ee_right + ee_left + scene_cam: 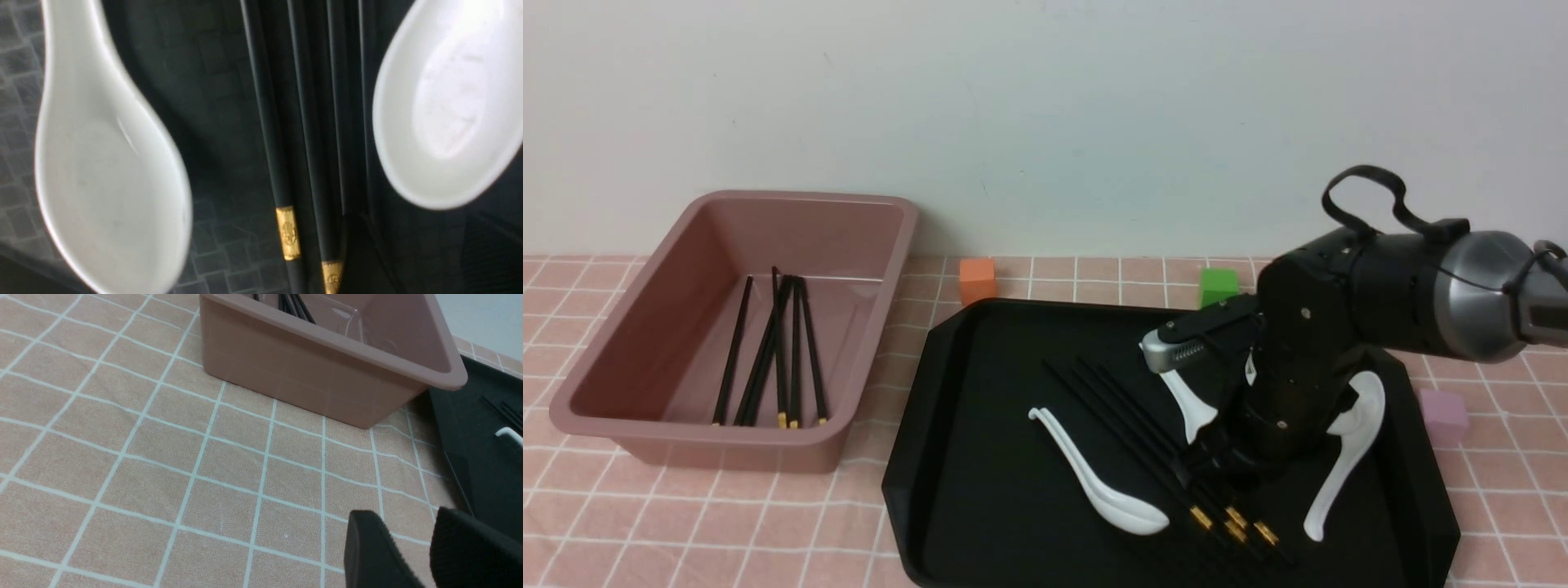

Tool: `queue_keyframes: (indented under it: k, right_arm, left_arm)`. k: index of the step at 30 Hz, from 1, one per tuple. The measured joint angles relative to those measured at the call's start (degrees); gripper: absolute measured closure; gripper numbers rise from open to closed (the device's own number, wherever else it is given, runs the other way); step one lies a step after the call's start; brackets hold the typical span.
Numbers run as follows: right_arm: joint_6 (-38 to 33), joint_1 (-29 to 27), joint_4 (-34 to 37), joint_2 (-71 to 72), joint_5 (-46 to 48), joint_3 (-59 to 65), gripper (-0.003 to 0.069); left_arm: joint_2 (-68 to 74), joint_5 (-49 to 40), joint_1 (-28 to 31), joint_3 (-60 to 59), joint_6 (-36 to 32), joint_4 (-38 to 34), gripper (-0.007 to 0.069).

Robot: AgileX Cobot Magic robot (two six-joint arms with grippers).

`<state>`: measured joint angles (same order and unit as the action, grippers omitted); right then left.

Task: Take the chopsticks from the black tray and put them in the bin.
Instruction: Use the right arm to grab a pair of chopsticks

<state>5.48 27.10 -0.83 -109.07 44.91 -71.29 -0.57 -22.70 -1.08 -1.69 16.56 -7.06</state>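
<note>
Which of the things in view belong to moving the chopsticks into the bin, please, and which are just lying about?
Belong to the job:
chopsticks lying on the black tray
chopsticks already in the bin

Just lying about:
three white spoons on the tray
orange cube
green cube
pink cube

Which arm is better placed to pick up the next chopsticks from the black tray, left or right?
Likely right. The right gripper hangs open low over the chopsticks on the black tray. The left gripper is over the tablecloth, near the bin.
</note>
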Motion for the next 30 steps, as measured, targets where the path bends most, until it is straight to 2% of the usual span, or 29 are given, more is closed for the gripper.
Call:
queue_keyframes:
  k: [30]
  right_arm:
    - [0.16,0.00,-0.49,-4.00,0.40,-0.95,0.0309]
  left_arm:
    - [0.00,0.00,0.00,0.00,0.00,0.00,0.0386]
